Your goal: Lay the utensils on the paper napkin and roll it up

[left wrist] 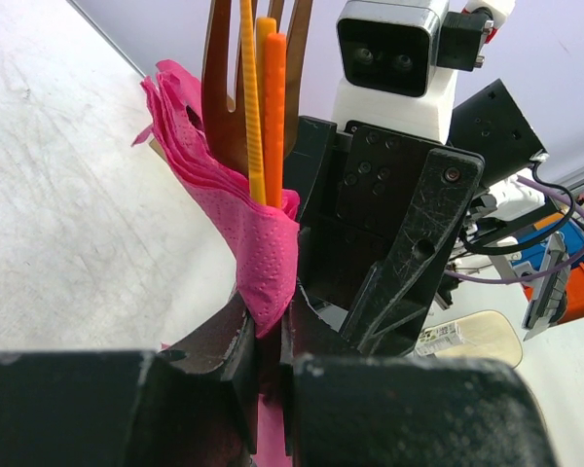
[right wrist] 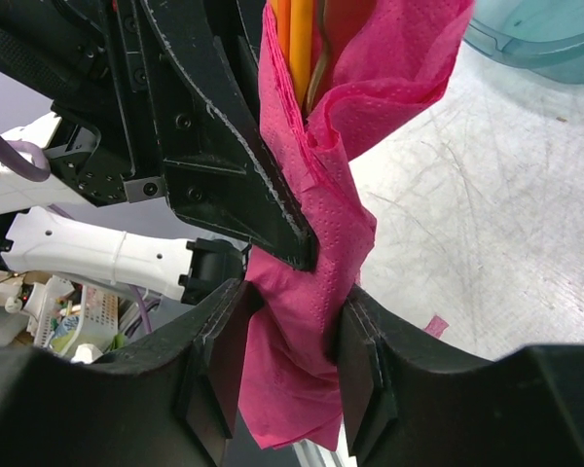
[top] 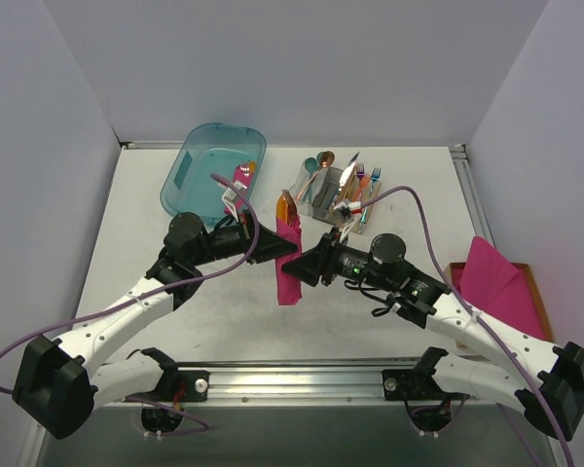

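Observation:
The paper napkin [top: 288, 261] is a narrow magenta roll held upright above the table's middle. The copper-orange utensils [top: 286, 207] stick out of its top. My left gripper [top: 276, 249] is shut on the roll from the left. My right gripper [top: 302, 265] is shut on it from the right. In the left wrist view the jaws [left wrist: 270, 331] pinch the napkin partway up, with a fork and handles [left wrist: 263, 107] above. In the right wrist view the jaws [right wrist: 292, 341] squeeze the crumpled roll [right wrist: 307, 292], and the utensils [right wrist: 300, 49] rise inside it.
A teal plastic bin [top: 214, 165] stands at the back left. A holder with other cutlery [top: 336, 185] stands at the back middle. A stack of pink sheets [top: 496, 282] lies in a tray at the right edge. A small pink scrap [right wrist: 434, 326] lies on the table.

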Robot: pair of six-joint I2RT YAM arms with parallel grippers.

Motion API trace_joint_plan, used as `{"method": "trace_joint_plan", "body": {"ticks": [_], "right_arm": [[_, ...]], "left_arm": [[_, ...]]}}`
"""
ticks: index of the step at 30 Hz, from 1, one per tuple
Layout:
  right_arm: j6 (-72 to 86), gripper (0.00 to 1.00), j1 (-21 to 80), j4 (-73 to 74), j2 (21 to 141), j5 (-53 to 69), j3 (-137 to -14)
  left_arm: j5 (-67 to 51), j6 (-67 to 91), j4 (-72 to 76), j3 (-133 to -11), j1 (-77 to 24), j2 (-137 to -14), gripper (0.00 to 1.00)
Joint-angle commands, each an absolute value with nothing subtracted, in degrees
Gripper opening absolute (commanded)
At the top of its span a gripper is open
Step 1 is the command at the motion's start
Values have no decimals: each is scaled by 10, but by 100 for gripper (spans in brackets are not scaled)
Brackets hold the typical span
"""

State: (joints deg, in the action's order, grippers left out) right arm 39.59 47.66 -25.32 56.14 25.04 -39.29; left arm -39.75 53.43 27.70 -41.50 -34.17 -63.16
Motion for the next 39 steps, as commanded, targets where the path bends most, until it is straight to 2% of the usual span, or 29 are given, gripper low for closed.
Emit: {"method": "trace_joint_plan", "body": {"ticks": [1,7,14,18,22,24,25,26,32,33,37,39], "right_arm": [[410,38,481,-315,562,289,-388],[423,31,480,-346,544,301,-372],[428,1,480,-346,541,294,-365],[422,0,480,-328,533,274,-365],[412,0,481,-298,516,243,-365],[410,0,481,-293,512,237,-366],[408,0,481,-291,512,236,-366],[408,0,481,-290,512,234,-366],[405,0,480,-289,506,222,-365],[405,0,481,-288,506,221,-366],[403,0,480,-288,503,214,-368],[404,0,480,-294,504,214,-370]], "left_arm": [[-399,542,338,-425,-348,-631,2],[-404,549,351,-423,-348,-631,2],[-410,558,376,-413,-348,-627,2],[-408,548,357,-412,-348,-620,7],[-390,515,302,-418,-347,-611,22],[-380,506,278,-420,-347,-606,32],[-377,500,274,-420,-347,-605,36],[-374,499,272,-421,-347,-604,44],[-365,497,267,-418,-347,-607,66],[-363,497,268,-414,-347,-607,72],[-361,517,314,-391,-347,-606,86],[-360,536,349,-381,-349,-611,90]]}}
